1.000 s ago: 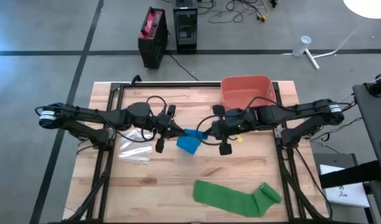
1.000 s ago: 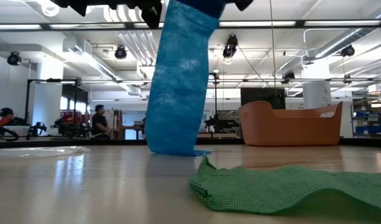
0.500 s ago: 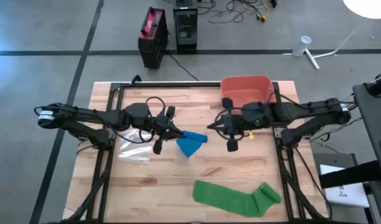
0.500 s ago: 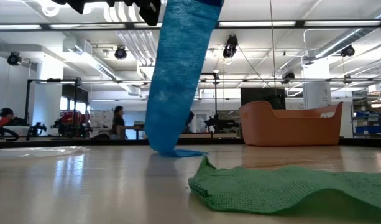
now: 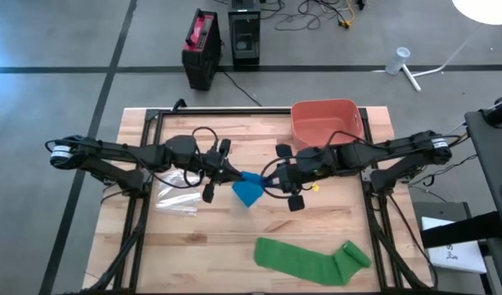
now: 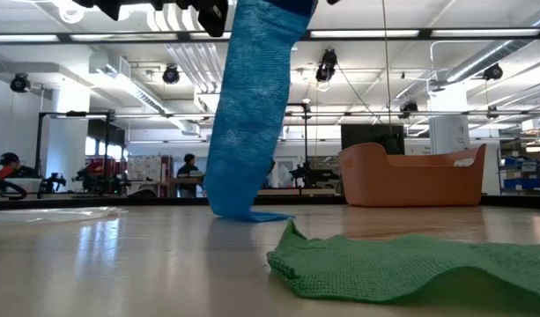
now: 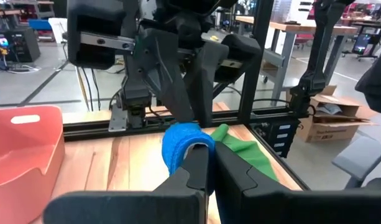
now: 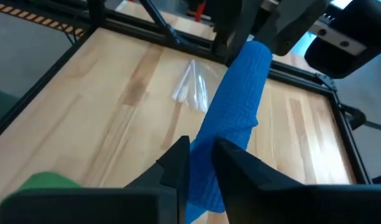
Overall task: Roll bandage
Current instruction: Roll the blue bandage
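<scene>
We hold the blue bandage (image 5: 249,190) up over the middle of the desk (image 5: 234,246), between our 2 arms. Our left gripper (image 7: 206,163) has its fingers pressed together on the rolled end, which keeps the roll raised so the loose strip can hang down; in the low view the strip (image 6: 250,114) drops almost straight and only its bottom edge rests on the wood. Our right gripper (image 8: 201,155) sits at the other end of the roll, with the fingers slightly spread and the cloth in the gap between them. We judge this is a grip about to close, to turn the roll for the next wrap. From these views we cannot tell whether the right fingers actually press the cloth.

A green bandage (image 5: 312,260) lies flat near the front edge, well apart from the work, likely waiting its turn. The red bin (image 5: 326,120) stands at the back edge, behind the right arm.
</scene>
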Tool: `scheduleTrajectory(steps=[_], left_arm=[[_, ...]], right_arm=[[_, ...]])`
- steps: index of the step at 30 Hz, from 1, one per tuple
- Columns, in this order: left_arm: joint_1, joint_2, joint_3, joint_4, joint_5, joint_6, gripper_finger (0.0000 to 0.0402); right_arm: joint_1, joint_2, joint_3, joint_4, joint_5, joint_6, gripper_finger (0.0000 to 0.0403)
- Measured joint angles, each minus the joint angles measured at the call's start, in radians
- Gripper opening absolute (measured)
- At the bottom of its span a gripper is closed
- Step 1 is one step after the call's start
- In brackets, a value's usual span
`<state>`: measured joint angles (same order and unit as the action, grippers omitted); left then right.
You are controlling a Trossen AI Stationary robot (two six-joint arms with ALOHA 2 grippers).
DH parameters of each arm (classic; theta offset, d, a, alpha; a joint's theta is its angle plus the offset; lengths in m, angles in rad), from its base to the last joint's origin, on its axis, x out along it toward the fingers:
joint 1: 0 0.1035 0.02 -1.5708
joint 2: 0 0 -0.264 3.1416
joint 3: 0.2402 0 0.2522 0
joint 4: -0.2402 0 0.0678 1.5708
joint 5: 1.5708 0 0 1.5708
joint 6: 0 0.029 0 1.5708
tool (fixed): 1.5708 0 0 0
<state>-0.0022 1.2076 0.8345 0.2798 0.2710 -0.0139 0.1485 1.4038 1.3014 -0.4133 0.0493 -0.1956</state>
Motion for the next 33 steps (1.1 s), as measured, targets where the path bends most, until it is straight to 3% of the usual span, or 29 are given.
scheduleTrajectory(steps=[5,21,27,33], left_arm=[[-0.005,0.000,-0.001,0.003,-0.001,0.006,0.0000],[-0.008,0.001,0.000,0.000,0.001,0.024,0.0000],[-0.009,0.001,0.000,0.007,0.007,0.028,0.0000],[-0.016,0.003,0.000,0.009,0.014,0.067,0.0000]], right_arm=[[-0.003,0.009,0.001,0.000,0.089,0.021,0.0082],[-0.007,-0.017,0.001,-0.033,0.115,0.068,0.0080],[-0.008,-0.013,0.001,-0.031,0.073,0.073,0.0089],[-0.008,0.002,0.001,-0.021,-0.001,0.073,0.0074]])
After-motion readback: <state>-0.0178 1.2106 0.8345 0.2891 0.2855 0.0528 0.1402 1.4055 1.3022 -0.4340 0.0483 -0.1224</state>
